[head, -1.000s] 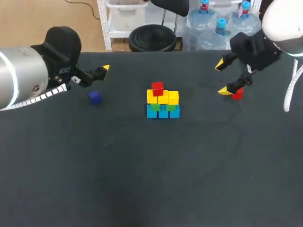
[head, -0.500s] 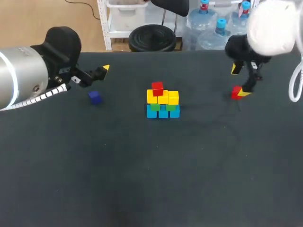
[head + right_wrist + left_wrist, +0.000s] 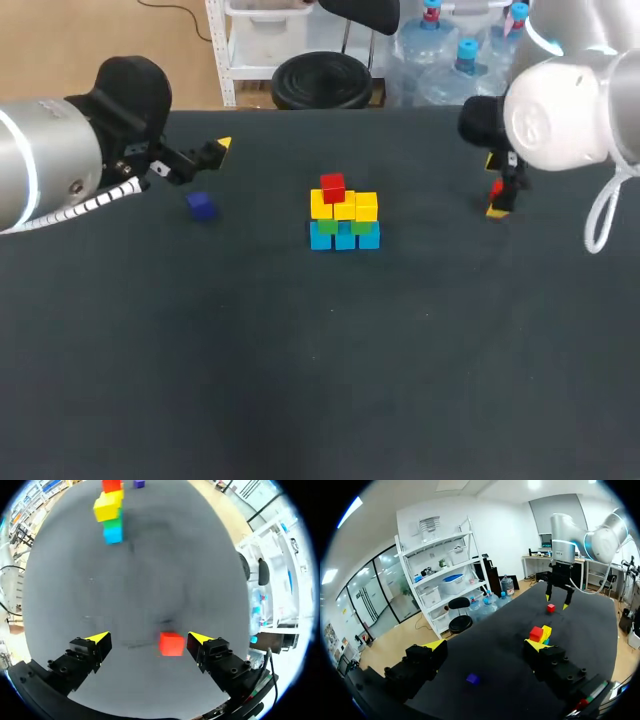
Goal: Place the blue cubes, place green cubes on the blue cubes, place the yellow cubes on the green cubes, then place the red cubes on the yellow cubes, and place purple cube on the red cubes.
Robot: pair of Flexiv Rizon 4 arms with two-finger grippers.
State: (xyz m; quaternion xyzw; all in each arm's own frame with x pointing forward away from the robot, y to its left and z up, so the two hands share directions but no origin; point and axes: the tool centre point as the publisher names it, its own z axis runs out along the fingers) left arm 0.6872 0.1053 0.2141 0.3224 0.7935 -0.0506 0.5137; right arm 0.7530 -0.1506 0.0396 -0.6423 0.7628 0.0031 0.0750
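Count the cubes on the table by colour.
blue cubes: 3
green cubes: 2 showing
yellow cubes: 3
red cubes: 2
purple cube: 1
Total: 11

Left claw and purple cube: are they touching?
Apart. The left wrist view shows the purple cube lying below the open left claw, with a clear gap to each finger. The head view shows the same gap.

The left gripper (image 3: 484,647) hung with fingers spread wide near the table's (image 3: 300,400) far left corner, while the right gripper (image 3: 149,639) pointed straight down, fingers apart, near its far right edge.
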